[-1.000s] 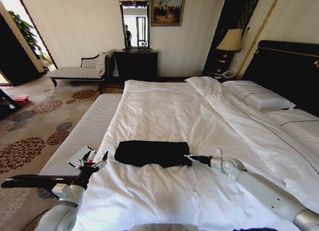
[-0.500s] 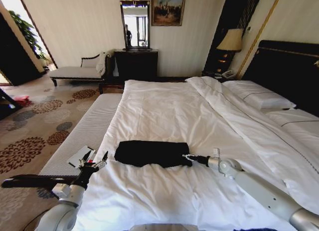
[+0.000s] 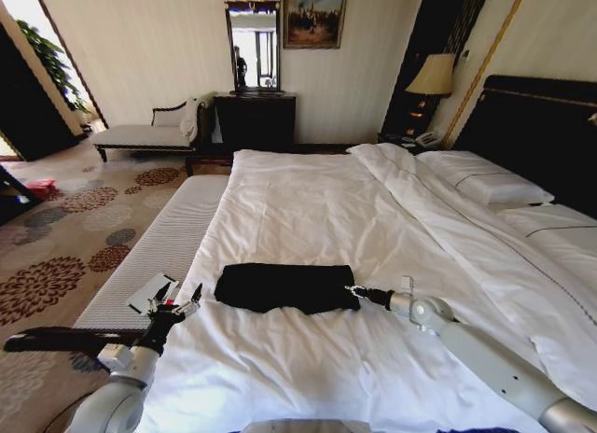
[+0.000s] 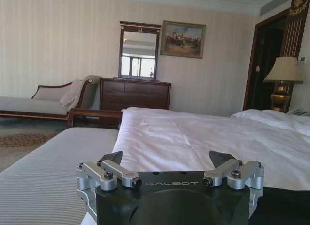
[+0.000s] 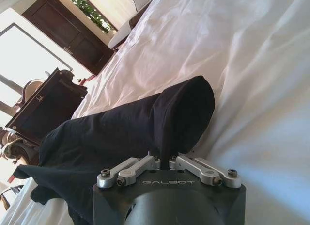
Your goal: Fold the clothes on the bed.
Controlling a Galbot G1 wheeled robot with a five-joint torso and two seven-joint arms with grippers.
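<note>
Lying across the near part of the bed, the clothes made a dark, narrow bundle on the white duvet, already doubled over into a long strip (no lettering could be seen from where I stood). The right gripper was at the bundle's right end, its fingers drawn together and pinching the rounded fold of black fabric there, low against the bedding. The left gripper hung off the bed's left edge, just beside the striped bench, its fingers spread apart with nothing between them.

The top looked thin, limp and very light, the sort of cloth that sags and slides over itself the moment one edge is lifted. It wouldn't hold a crease unaided, I judged, so pulling it by one end alone risked dragging the whole strip along the duvet. The sensible holds seemed to be the two ends of the strip, pinched through every layer at the folded edge.
</note>
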